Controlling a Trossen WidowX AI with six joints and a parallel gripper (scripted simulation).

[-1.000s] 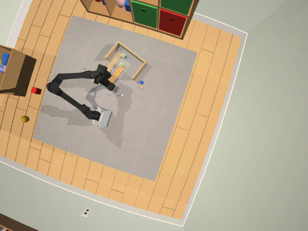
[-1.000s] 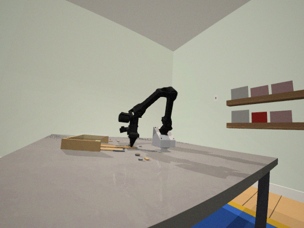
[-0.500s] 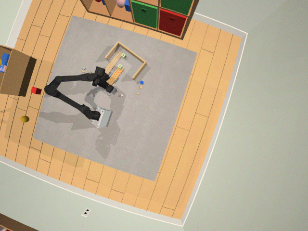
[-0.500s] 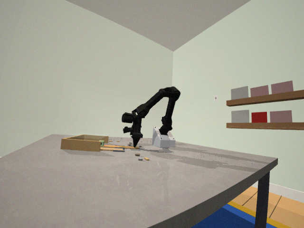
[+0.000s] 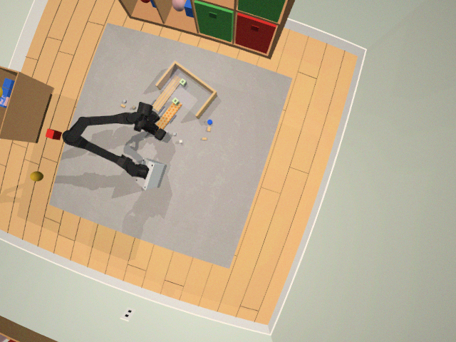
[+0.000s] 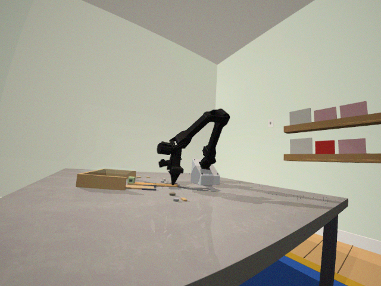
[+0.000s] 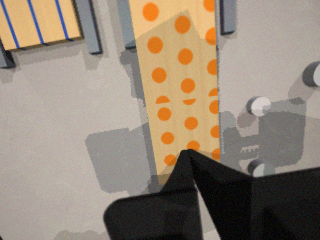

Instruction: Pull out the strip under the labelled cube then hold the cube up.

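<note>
Taken left to right as the exterior view has it, a low wooden frame (image 5: pixel 196 78) (image 6: pixel 101 180) stands at the left on the table (image 5: pixel 206 199) (image 6: pixel 122 233) (image 7: pixel 50 120), open on the side towards the arm. At that opening is the pale green cube marked M (image 5: pixel 175 100) (image 6: pixel 131 180), upright at the far end of the orange-dotted strip (image 5: pixel 169 116) (image 6: pixel 159 185) (image 7: pixel 186 71); how much of it bears on the strip is too small to tell. A second green cube (image 5: pixel 182 81) sits deeper inside the frame, by the blue-striped strip (image 5: pixel 165 95) (image 6: pixel 140 186) (image 7: pixel 40 22). That strip lies beside the dotted one, apart from it, and grey guide rails (image 5: pixel 172 118) (image 6: pixel 149 189) (image 7: pixel 228 17) flank the strips.

Further right and nearer are a brown pebble (image 5: pixel 133 107) (image 6: pixel 172 193), a grey disc (image 5: pixel 124 101) (image 6: pixel 175 199) and a small tan piece (image 5: pixel 123 105) (image 6: pixel 183 199). Behind them the gripper (image 5: pixel 150 125) (image 6: pixel 173 183) (image 7: pixel 186 154) points down at the right end of the dotted strip, its fingertips together and clamped on nothing, the tips at the strip's upper face. Right of it, the black arm (image 5: pixel 101 150) (image 6: pixel 190 133) rises and bends back down to its pale grey base (image 5: pixel 157 175) (image 6: pixel 211 180). At the far right, two wooden shelves (image 6: pixel 332 124) are fixed to the wall.
</note>
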